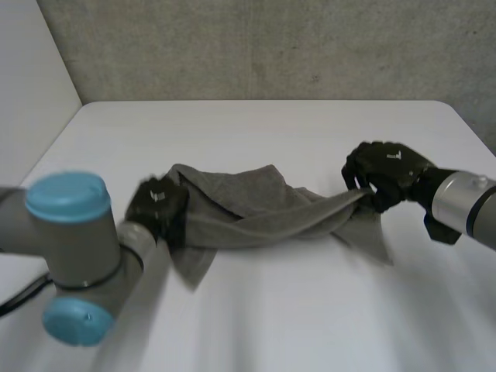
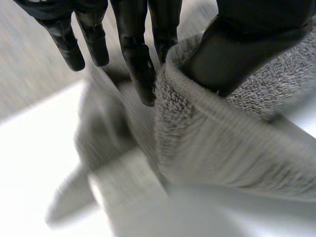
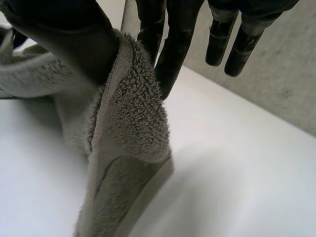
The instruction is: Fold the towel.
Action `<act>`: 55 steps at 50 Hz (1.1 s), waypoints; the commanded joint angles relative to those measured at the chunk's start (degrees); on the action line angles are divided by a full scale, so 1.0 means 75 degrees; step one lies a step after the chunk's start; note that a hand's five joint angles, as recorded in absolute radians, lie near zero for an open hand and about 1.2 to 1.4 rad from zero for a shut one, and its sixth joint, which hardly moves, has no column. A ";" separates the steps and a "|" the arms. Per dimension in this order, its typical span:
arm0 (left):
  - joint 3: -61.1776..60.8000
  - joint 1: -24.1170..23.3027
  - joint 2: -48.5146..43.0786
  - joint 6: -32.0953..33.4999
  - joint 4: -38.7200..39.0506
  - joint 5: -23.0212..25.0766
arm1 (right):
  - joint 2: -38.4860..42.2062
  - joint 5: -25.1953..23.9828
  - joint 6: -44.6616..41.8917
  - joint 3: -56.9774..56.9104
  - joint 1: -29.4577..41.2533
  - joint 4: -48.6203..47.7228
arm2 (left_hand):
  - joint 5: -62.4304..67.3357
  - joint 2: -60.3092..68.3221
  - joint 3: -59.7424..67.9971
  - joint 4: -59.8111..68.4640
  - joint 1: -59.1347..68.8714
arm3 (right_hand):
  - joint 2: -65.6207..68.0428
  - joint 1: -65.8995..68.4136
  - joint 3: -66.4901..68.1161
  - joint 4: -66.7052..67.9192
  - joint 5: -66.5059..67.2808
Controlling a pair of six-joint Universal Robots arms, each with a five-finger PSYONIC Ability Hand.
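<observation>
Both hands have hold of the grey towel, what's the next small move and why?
Probably draw the hands slightly apart. The left hand and right hand each pinch an end of the towel, yet it is bunched and twisted between them; tension should open it for folding.

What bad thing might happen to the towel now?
The towel is twisted and bunched between the hands, so a fold may come out crooked. The right hand pinches only an edge between thumb and finger, so it might slip free. The left hand grips an edge too.
</observation>
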 commanded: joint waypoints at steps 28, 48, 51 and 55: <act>-0.1520 0.1414 0.2175 0.1737 0.2606 0.1722 | -0.1540 -0.0321 0.0939 0.0211 -0.0134 -0.2205 | 0.0545 0.0523 -0.0393 -0.0448 0.0760 | 0.0419 0.0521 -0.0331 -0.0581 0.0543; -0.3248 0.1520 0.2772 0.1737 0.1985 0.2051 | -0.1752 -0.0450 -0.2026 0.3515 -0.1505 -0.1419 | 0.0545 0.0523 -0.0393 -0.0448 0.0760 | 0.0419 0.0521 -0.0331 -0.0581 0.0543; -0.3212 0.1520 0.2761 0.1725 0.1962 0.1993 | -0.1494 -0.0345 -0.1910 0.3574 -0.1505 -0.1384 | 0.0545 0.0523 -0.0393 -0.0448 0.0760 | -0.1438 -0.1336 -0.0331 -0.0581 -0.1314; -0.3212 0.1555 0.2761 0.1702 0.1950 0.1993 | -0.1376 -0.0274 -0.1393 0.3562 -0.1552 -0.1408 | 0.0545 0.0523 -0.0393 -0.0448 0.0760 | -0.3273 -0.3172 -0.0331 -0.0581 -0.3150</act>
